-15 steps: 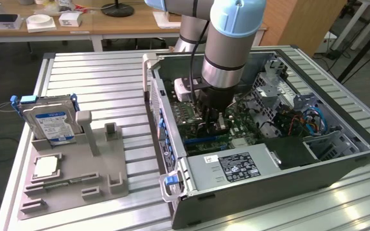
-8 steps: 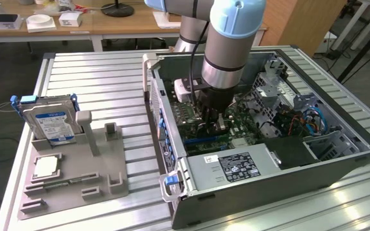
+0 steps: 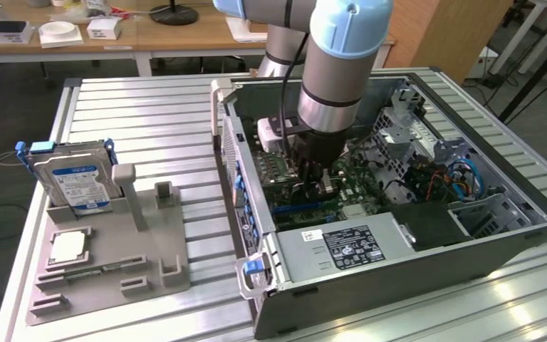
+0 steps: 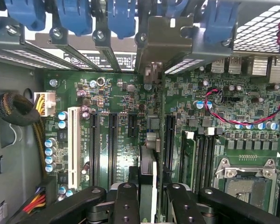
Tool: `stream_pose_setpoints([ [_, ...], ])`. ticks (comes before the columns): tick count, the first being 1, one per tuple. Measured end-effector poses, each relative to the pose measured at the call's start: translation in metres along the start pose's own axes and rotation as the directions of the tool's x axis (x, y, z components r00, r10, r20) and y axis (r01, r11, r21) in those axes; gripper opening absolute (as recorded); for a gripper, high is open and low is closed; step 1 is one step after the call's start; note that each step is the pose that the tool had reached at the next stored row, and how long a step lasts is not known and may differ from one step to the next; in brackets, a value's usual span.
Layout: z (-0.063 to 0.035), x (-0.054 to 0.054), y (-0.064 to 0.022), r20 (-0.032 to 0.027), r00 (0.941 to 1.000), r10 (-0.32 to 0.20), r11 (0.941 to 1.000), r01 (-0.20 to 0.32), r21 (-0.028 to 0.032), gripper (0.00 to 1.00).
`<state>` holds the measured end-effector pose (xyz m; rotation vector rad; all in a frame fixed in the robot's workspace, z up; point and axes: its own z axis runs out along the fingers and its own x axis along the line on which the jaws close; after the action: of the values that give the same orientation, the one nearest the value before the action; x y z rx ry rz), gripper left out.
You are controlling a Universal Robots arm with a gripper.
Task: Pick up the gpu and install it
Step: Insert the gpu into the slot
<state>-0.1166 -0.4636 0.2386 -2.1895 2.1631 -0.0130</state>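
The pick-up is done: the gripper [image 4: 151,205] is closed narrowly on the gpu [image 4: 148,175], which stands edge-on between its fingers inside the computer case [image 3: 501,235]; the card sits directly over the motherboard [image 4: 116,98], in line with the long expansion slots [image 4: 94,144], its far end toward the rear bracket openings; seating in a slot cannot be confirmed, so installation is judged unfinished; the hard drive [image 3: 74,182] stands in its holder on the desk [image 3: 140,121].

I see green motherboard [image 3: 352,185], black gripper [image 4: 150,189], grey case [image 3: 397,285], and at nine o'clock a blue-labelled silver hard drive [image 3: 76,184].
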Motion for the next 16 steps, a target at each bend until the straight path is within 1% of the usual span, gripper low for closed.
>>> stream_pose_setpoints([
  [16, 0.0033, 0.0001, 0.0005, 0.0000, 1.0000, 0.000, 1.0000, 0.000, 0.0002, 0.28],
])
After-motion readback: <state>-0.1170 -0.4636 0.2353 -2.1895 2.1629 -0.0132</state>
